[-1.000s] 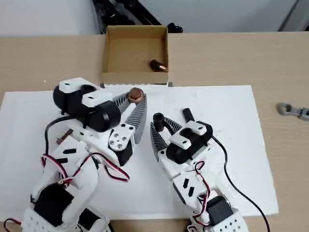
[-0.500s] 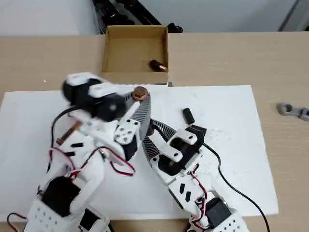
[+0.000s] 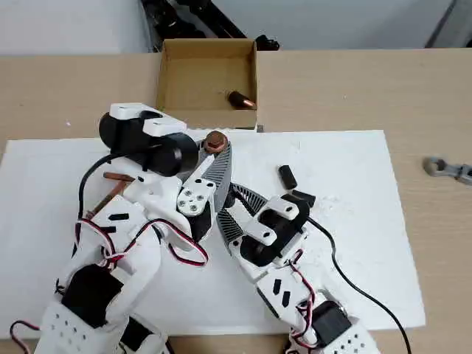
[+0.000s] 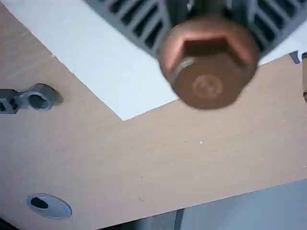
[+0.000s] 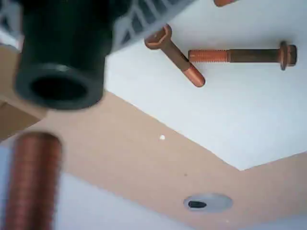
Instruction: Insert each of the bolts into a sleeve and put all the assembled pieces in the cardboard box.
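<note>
Now left jaws grip bolt (image 4: 207, 62) — copper, hex-flanged head; right jaws grip sleeve (image 5: 62, 43) (black, hollow).

A light wooden table (image 3: 354, 88) carries a large white sheet (image 3: 346, 243) that covers most of its near part, and an open cardboard box (image 3: 171, 81) stands on the bare wood with its near wall at the sheet's far edge. Well to the right of the sheet a small grey metal piece (image 3: 446, 169) lies on the wood, and a round grey grommet (image 5: 207, 202) is set into the tabletop. On the sheet lie a short black sleeve (image 3: 287, 176), a second black piece (image 3: 303, 198) near it, and at the left side two copper-coloured bolts (image 3: 118, 177), close together
</note>
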Action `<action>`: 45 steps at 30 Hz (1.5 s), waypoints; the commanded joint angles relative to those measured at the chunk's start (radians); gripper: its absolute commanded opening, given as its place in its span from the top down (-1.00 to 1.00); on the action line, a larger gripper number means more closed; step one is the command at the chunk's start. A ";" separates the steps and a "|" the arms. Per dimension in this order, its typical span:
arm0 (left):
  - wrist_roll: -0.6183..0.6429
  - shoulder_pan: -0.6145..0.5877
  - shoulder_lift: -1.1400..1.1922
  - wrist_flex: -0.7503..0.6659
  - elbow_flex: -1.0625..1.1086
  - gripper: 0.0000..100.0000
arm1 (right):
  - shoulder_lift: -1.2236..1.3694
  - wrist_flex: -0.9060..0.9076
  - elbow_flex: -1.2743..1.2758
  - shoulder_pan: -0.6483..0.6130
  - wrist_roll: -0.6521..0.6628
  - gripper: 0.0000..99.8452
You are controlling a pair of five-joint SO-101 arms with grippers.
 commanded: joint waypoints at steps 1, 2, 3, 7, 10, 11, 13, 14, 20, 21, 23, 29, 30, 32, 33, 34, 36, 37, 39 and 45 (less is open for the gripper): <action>0.006 0.008 0.000 -0.003 -0.004 0.99 | -0.013 -0.031 -0.008 -0.005 -0.012 0.99; 0.008 0.008 -0.002 -0.002 -0.004 0.99 | -0.013 -0.031 -0.009 -0.005 -0.012 0.99; 0.017 0.008 -0.002 -0.002 -0.004 0.99 | -0.013 -0.031 -0.009 -0.005 -0.012 0.99; 0.031 0.008 -0.002 0.000 -0.004 0.99 | -0.013 -0.033 -0.011 -0.005 -0.012 0.99; 0.031 0.008 0.000 0.011 -0.004 0.99 | -0.013 -0.033 -0.014 -0.004 -0.012 0.99; 0.029 0.008 0.002 0.020 -0.004 0.99 | -0.013 -0.033 -0.014 -0.004 -0.012 0.99; 0.029 0.003 0.002 0.025 0.004 0.99 | -0.013 -0.033 -0.014 -0.004 -0.012 0.99; 0.029 0.002 0.000 0.025 0.010 0.99 | -0.013 -0.033 -0.014 -0.004 -0.012 0.99; 0.029 0.000 -0.002 0.054 0.016 0.99 | -0.013 -0.033 -0.014 0.007 -0.012 0.99; 0.029 0.000 0.000 0.054 0.018 0.99 | -0.013 -0.033 -0.014 0.007 -0.014 0.99; 0.029 0.000 0.003 0.049 0.022 0.99 | -0.013 -0.033 -0.014 0.007 -0.014 0.99; 0.005 -0.002 -0.003 -0.002 0.136 0.99 | -0.013 -0.033 -0.014 0.007 -0.014 0.99; 0.002 -0.002 -0.003 -0.011 0.153 0.99 | -0.013 -0.033 -0.015 0.007 -0.014 0.99; 0.002 -0.002 -0.005 -0.025 0.165 0.99 | -0.013 -0.033 -0.015 0.007 -0.014 0.99; 0.002 -0.002 -0.005 -0.025 0.160 0.99 | -0.013 -0.033 -0.015 0.007 -0.014 0.99; 0.002 -0.002 -0.005 -0.025 0.153 0.99 | -0.013 -0.033 -0.015 0.007 -0.014 0.99; 0.000 -0.002 -0.005 -0.020 0.134 0.99 | -0.013 -0.033 -0.015 0.007 -0.014 0.99; 0.000 -0.002 -0.005 -0.006 0.119 0.99 | -0.013 -0.033 -0.015 0.007 -0.014 0.99; 0.003 -0.002 0.002 0.043 0.076 0.95 | -0.013 -0.033 -0.015 0.007 -0.014 0.99; 0.060 -0.002 0.006 0.252 -0.042 0.67 | -0.013 -0.033 -0.017 0.007 -0.014 0.99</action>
